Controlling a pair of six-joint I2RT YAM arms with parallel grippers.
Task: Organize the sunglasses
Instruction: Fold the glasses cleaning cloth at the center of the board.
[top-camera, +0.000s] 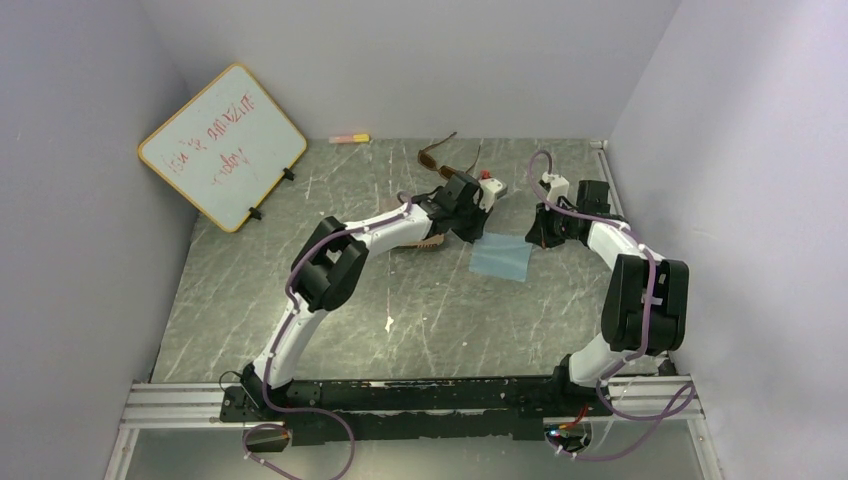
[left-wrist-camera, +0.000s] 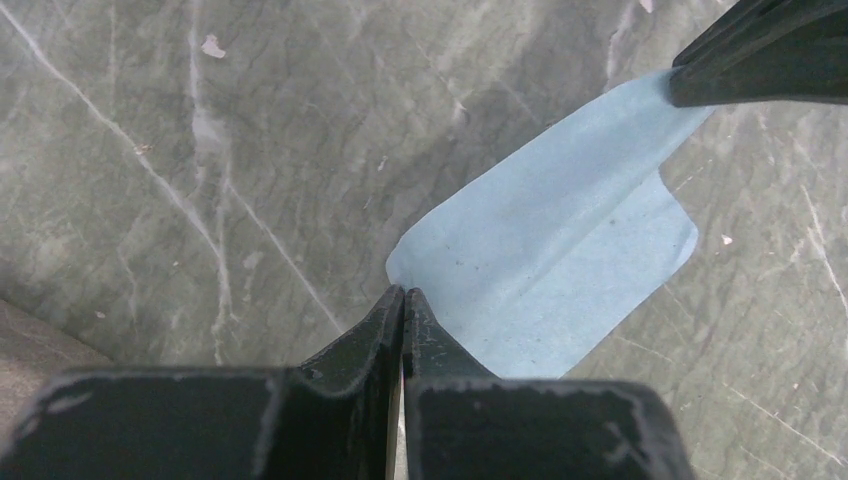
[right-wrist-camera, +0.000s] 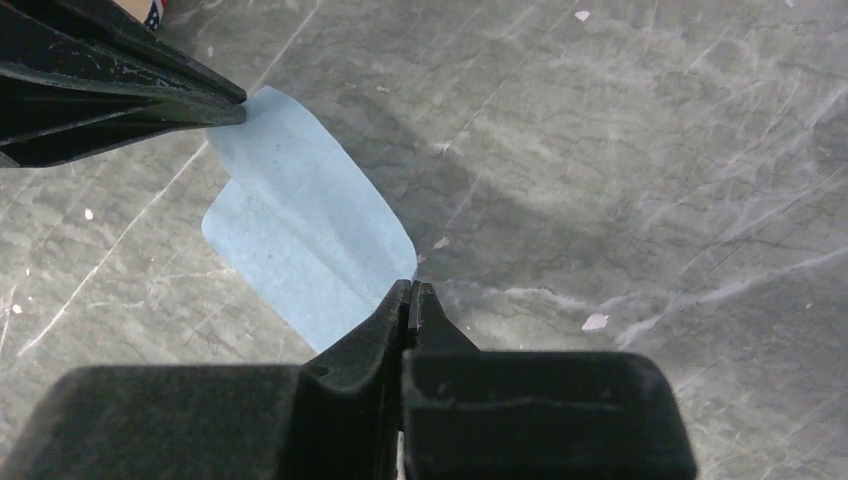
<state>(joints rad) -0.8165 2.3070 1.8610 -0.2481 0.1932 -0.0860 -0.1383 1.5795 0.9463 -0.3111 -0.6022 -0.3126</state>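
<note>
As I am working through the tidying, I am listing by size. Surface (top-camera: 330, 320): hard, grey-green, marble-veined. Blue cloth (left-wrist-camera: 560, 230): thin, soft, rectangular, arching in a ridge near the surface's centre; I am judging this the cloth-spreading step, the next move calling for drawing its corners apart evenly and lowering it flat. Brown sunglasses (top-camera: 437, 157): thin frame, amber lenses, lying by the far edge, untouched; the black pair I am not making out. Left claw (left-wrist-camera: 403, 300), right claw (right-wrist-camera: 412, 295): black, tapered, both pinching fully closed on opposite cloth corners.
</note>
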